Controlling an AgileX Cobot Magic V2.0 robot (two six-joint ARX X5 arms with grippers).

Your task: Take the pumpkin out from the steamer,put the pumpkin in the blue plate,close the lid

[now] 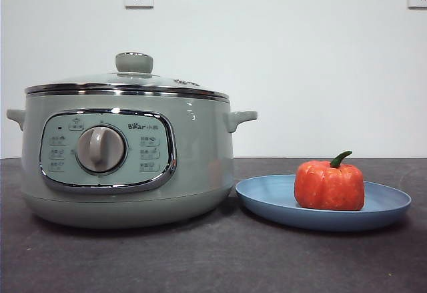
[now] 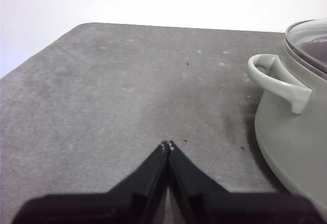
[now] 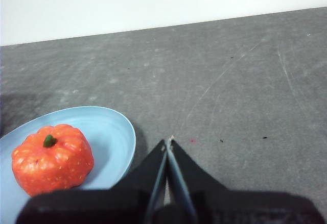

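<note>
Your left gripper (image 2: 168,144) hovers over bare table (image 2: 127,91) beside steamer (image 2: 291,132), jaws pressed together, holding nothing. Your right gripper (image 3: 169,141) same: jaws closed, empty, just off plate (image 3: 115,132) rim, bare tabletop beyond. Pumpkin (image 1: 329,184) sits upright in plate, stem up. Lid (image 1: 130,79) sits on steamer. Plate rim just beside steamer base.

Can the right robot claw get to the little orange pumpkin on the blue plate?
Probably yes. The small orange ribbed pumpkin sits uncovered on the shallow light-blue plate, close beside the right gripper, with nothing between them. Its jaws are shut, so they would need opening first.
</note>
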